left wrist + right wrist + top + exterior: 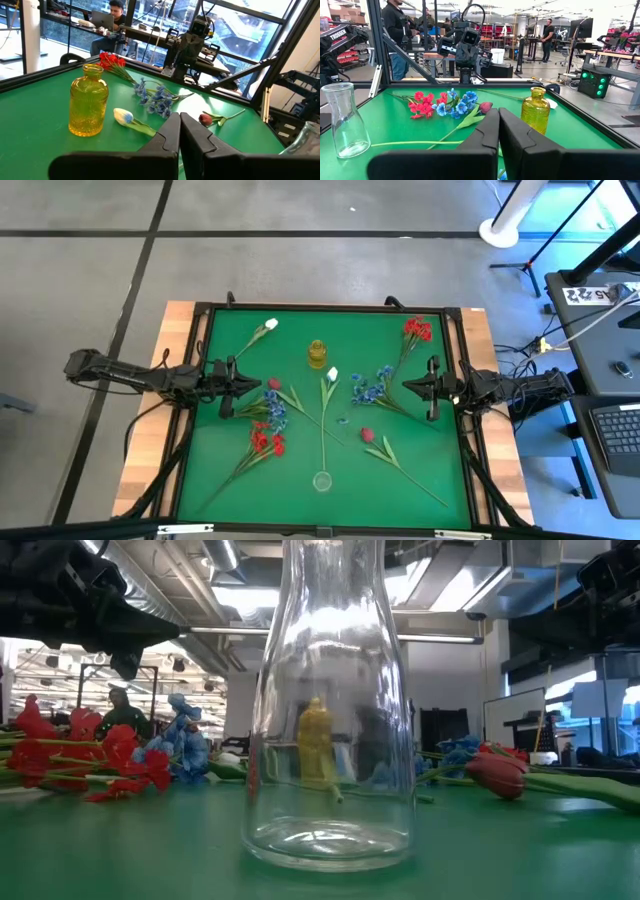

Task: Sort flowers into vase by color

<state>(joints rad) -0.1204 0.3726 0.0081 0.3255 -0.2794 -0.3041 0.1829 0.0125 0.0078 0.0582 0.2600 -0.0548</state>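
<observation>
Several green-stemmed flowers lie flat on the green mat. White buds, red clusters, blue clusters and dark rosebuds are scattered about. A yellow glass vase stands upright toward the far side. A clear glass vase stands near the near edge. My left gripper hovers shut at the mat's left. My right gripper hovers shut at its right. Each points toward the middle.
A raised black frame borders the mat, with wooden table edges outside it. In the low view the clear vase fills the foreground, with the yellow vase behind it. People stand and sit in the room beyond the table.
</observation>
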